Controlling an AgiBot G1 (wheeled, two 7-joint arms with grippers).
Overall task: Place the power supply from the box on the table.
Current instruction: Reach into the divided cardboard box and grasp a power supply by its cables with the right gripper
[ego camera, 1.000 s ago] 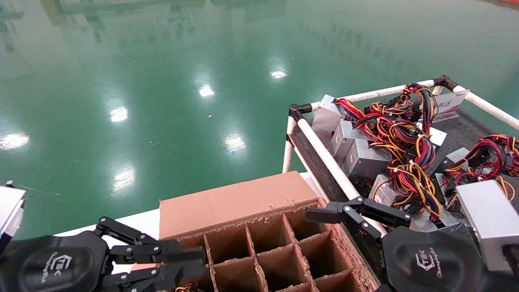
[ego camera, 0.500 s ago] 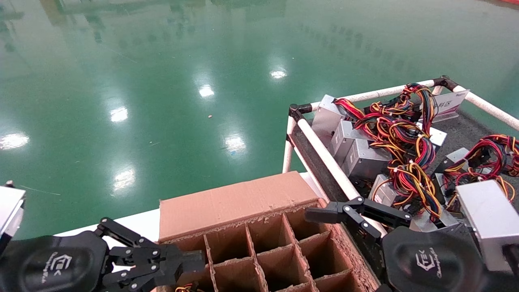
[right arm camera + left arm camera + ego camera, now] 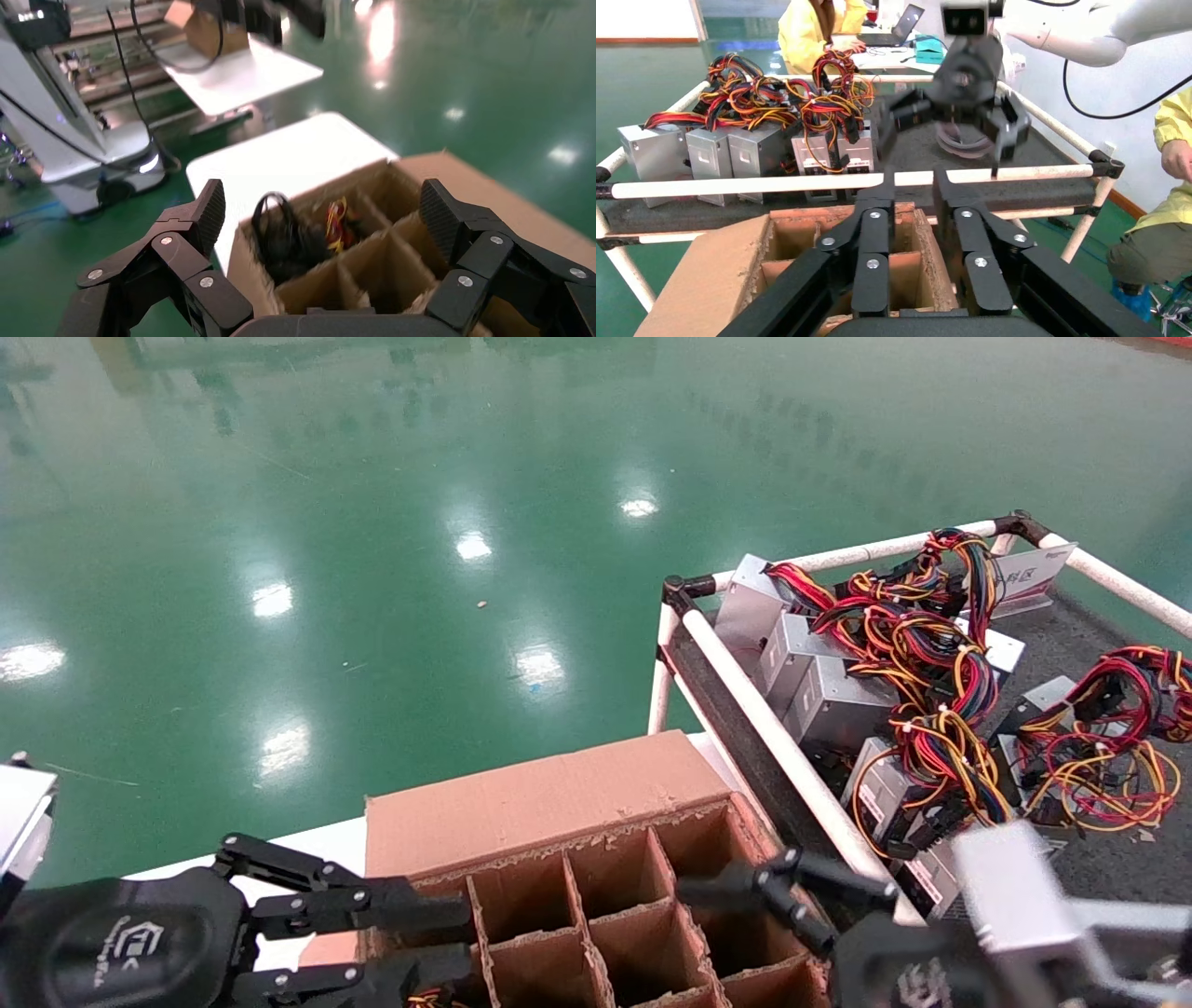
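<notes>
Power supply [image 3: 279, 233] is sitting deep in a corner cell of the box [image 3: 549, 803], showing only its loop of black cables in the right wrist view, beside a cell holding coloured wires. The right gripper [image 3: 323, 210] is swinging in over the box with its fingers spread wide and empty; a second ago it was hanging above the white rail [image 3: 773, 738], so it is now leaving the worktop [image 3: 1108, 645] side and lining up on the cells, which suggests the pick is only beginning. The left gripper [image 3: 461, 938] is hovering at the box's near left edge, its fingers released wider than half a second ago and holding nothing. Ragged cardboard dividers are crowding the cables and are likely to hinder a clean grip. Past the rail, grey units with red and yellow wires [image 3: 838, 696] are piling up on the worktop, leaving bare felt mostly farther right. Beyond everything, the green floor [image 3: 372, 523] is shining.
</notes>
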